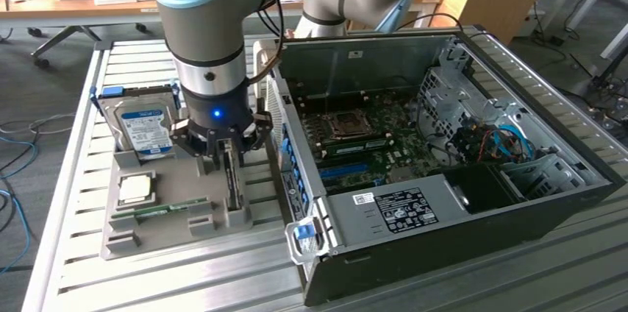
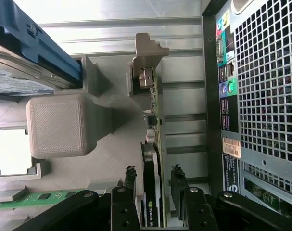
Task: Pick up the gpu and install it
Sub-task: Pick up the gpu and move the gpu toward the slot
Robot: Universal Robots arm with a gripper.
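The thin flat gpu (image 1: 234,185), a green circuit board with a dark face and a silver metal bracket at one end, stands on its long edge in a slot of the grey plastic parts holder (image 1: 162,237), at the side of the holder nearest the open black computer case (image 1: 471,201). The black two-fingered pincer (image 1: 229,159) of the arm sits right over the card. In the wrist view the pincer (image 2: 154,175) straddles the gpu (image 2: 158,115), with one finger on each side of the board. Its jaws stand apart, and a narrow gap shows between each fingertip and the card, so nothing is clamped.

On the same holder (image 2: 112,159), a silver hard drive with a blue-and-white label (image 1: 145,129) stands upright in a blue carrier at the far end. A square silver processor chip (image 1: 135,188) lies flat near the middle, and a narrow green RAM stick (image 1: 162,210) rests in a groove just beside it. The holder and the case both rest on a slatted aluminium surface (image 1: 147,282), and the case lies on its side with the motherboard exposed
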